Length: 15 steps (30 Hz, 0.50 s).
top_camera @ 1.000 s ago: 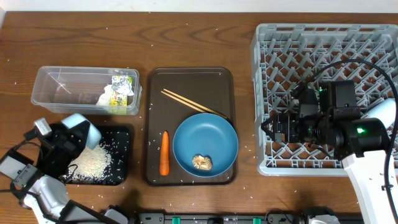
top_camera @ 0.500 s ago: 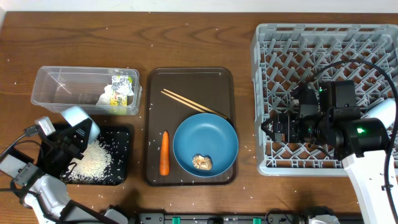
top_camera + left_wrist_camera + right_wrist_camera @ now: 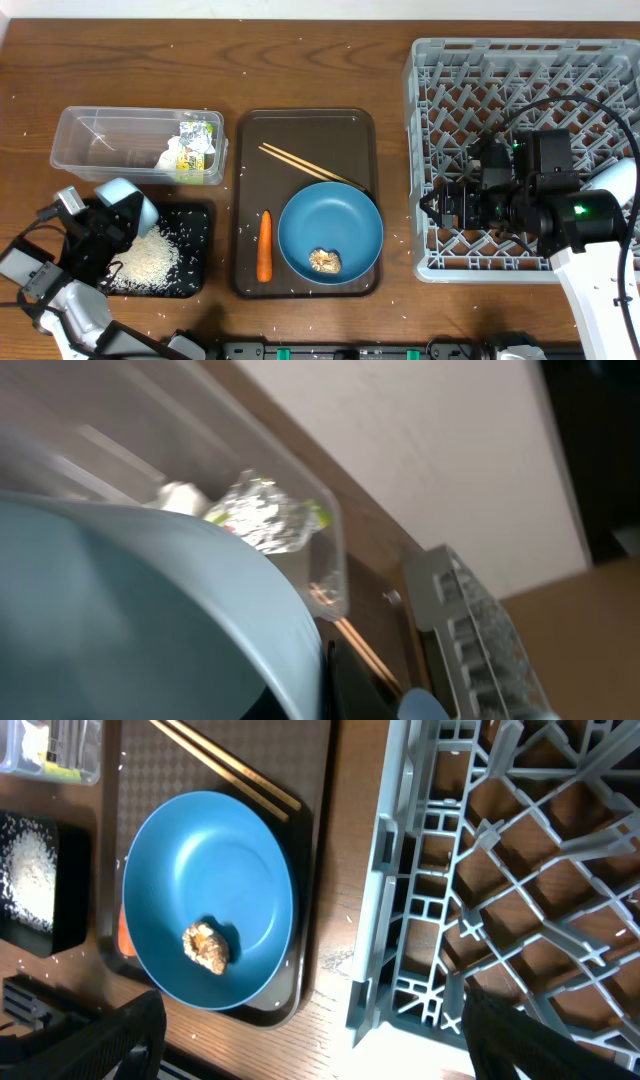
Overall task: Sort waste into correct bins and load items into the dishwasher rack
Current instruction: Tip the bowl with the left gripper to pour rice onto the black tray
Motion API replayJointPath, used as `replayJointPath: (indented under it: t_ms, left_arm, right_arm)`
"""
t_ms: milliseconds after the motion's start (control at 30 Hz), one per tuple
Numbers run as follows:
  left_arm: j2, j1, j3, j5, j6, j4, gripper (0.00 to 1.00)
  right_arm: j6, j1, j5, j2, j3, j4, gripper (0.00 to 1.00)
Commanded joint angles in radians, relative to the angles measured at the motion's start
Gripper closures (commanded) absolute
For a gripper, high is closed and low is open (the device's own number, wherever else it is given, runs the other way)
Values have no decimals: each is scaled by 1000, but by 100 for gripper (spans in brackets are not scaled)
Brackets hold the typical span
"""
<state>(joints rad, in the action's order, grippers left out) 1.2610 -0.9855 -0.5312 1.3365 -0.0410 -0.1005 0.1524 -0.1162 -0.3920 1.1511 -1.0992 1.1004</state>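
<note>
While the light-blue cup [image 3: 150, 620] fills the left wrist view, hiding the left gripper [image 3: 105, 228] clamped on it above the black tray [image 3: 200, 272], right gripper [image 3: 310, 1030], spread apart, is mostly cropped over the rack [image 3: 430, 100] edge.

Overhead view: bright, even light from above. The table [image 3: 320, 60] is uniformly lit, and shadows are short and soft-edged. Focus is sharp across the frame.

Left wrist view: poor and tilted. The cup [image 3: 150, 620] held in the left gripper [image 3: 118, 215] sits against the lens, a pale, fully out-of-focus blur. Beyond the gripper, the tub [image 3: 310, 510] and wrapper [image 3: 262, 520] are smeared; the wrapper throws bright glints. The wall behind is washed out.

Right wrist view: sharp and well lit. The plate [image 3: 210, 930] ahead of the right gripper [image 3: 310, 1040] carries a soft sheen. The fingers [image 3: 90, 1040] at the near corners are dark and soft. The rack [image 3: 480, 870] lattice is crisp.
</note>
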Motion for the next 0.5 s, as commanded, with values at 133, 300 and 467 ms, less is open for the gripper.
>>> replayJointPath:
  t_ms: [133, 300, 467]
  left_arm:
    - [6, 0, 6, 88, -40, 39, 94]
    - [6, 0, 6, 150, -148, 28, 94]
    - [6, 0, 12, -113, 89, -35, 94]
  right_arm:
    - [11, -15, 0, -1, -12, -1, 12]
    - [11, -15, 0, -1, -12, -2, 12]
    - [11, -15, 0, -1, -12, 3, 12]
